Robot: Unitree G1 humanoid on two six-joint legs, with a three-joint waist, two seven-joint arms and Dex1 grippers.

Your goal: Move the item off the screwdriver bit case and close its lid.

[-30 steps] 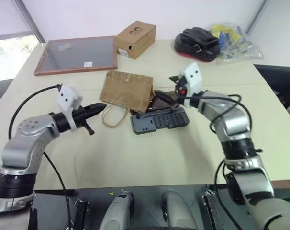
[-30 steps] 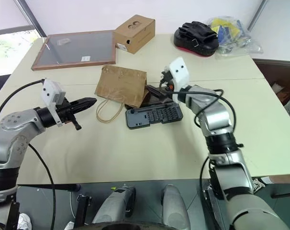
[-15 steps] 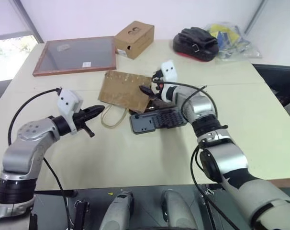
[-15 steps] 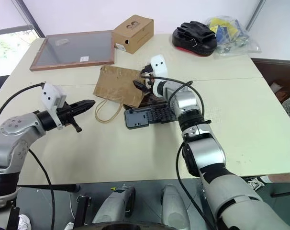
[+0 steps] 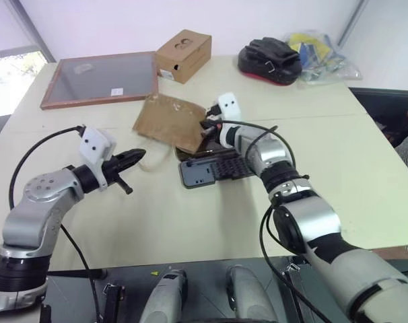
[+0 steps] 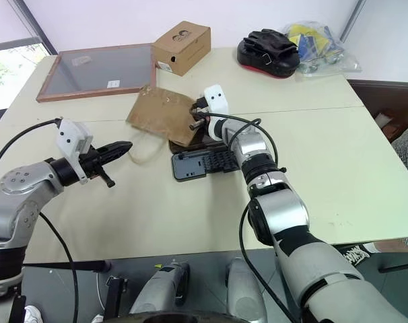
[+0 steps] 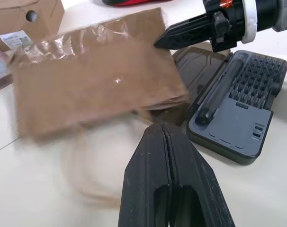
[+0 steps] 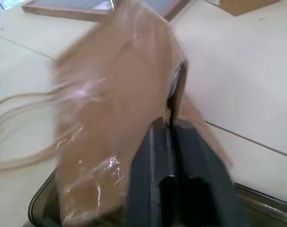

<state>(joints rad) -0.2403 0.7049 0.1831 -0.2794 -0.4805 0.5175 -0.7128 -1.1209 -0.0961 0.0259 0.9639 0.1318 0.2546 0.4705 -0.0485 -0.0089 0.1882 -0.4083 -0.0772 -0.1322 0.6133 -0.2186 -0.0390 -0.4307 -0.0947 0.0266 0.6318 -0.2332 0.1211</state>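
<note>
The item, a creased brown paper bag [image 5: 165, 120], is tilted up off the table, its loop handles [image 5: 152, 156] trailing toward me. My right gripper [image 5: 207, 128] is shut on the bag's right edge, as the right wrist view shows [image 8: 171, 124]. Beneath that edge lies the screwdriver bit case [image 5: 216, 168], open, with rows of bits showing. Its dark translucent lid [image 7: 196, 66] lies flat behind it, partly covered by the bag [image 7: 94, 78]. To the left of the bag my left gripper [image 5: 135, 159] hovers shut and empty, pointing at the handles.
At the back of the table are a wood-framed glass panel [image 5: 99, 79], a cardboard box with a hole [image 5: 184, 54], a black pouch with a red edge [image 5: 268, 62] and a clear bag of blue and yellow things [image 5: 323, 57].
My right gripper swung left and down to the bag's right edge and shut on it. The bag has risen and shifted left, baring more of the case. My left gripper stayed put.
</note>
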